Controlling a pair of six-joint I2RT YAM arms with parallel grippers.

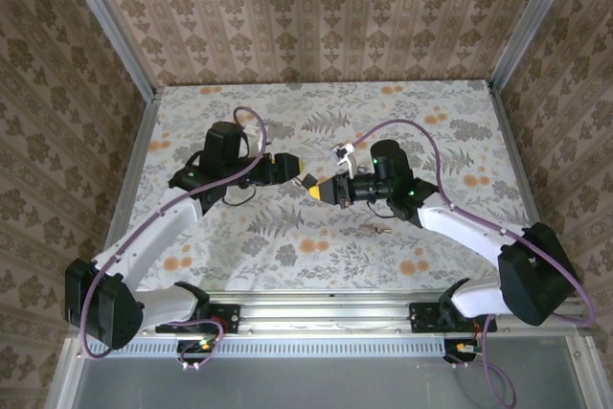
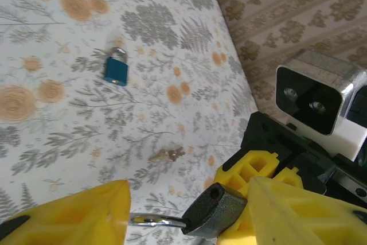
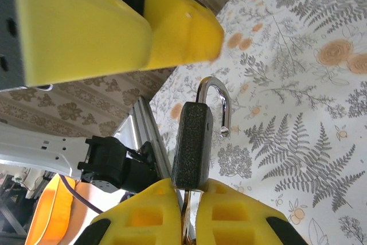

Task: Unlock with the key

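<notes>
Grippers nose to nose above the floral table (image 1: pixel 249 237)!
Right gripper (image 3: pixel 186 192) is clamped on the key (image 3: pixel 192 142) in a black padlock, aloft; left gripper (image 1: pixel 303 177) has its jaws apart at the shackle; blue padlock (image 2: pixel 116 68) lies flat, well apart.

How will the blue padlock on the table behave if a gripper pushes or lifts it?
The blue padlock lies flat on the table, so it should slide rather than roll. Its metal shackle and compact body suggest it is rigid and probably heavy for its size.
</notes>
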